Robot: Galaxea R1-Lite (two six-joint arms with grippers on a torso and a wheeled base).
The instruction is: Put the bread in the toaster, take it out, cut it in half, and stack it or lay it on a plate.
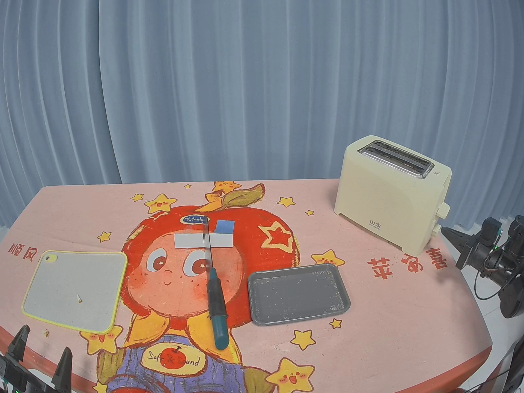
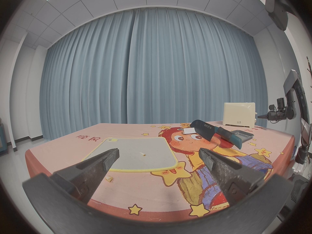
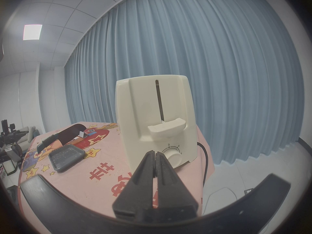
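Note:
The cream toaster (image 1: 392, 192) stands at the table's back right, its two slots facing up. In the right wrist view its lever (image 3: 166, 126) sits at the low end of its slot, above a round dial (image 3: 172, 153). My right gripper (image 3: 155, 154) is shut with nothing in it, its tips just in front of that dial; from the head it (image 1: 447, 232) hangs off the table's right edge beside the toaster's lever end. A knife (image 1: 215, 286) with a teal handle lies mid-table. A grey plate (image 1: 256, 301) lies to its right. My left gripper (image 2: 159, 155) is open at the near left corner (image 1: 45, 344).
A white cutting board (image 1: 73, 290) with a yellow rim lies at the near left, with a crumb on it. The knife's blade rests on a small white and blue block (image 1: 222, 234). The toaster's cord (image 3: 204, 160) hangs off the table's far right side.

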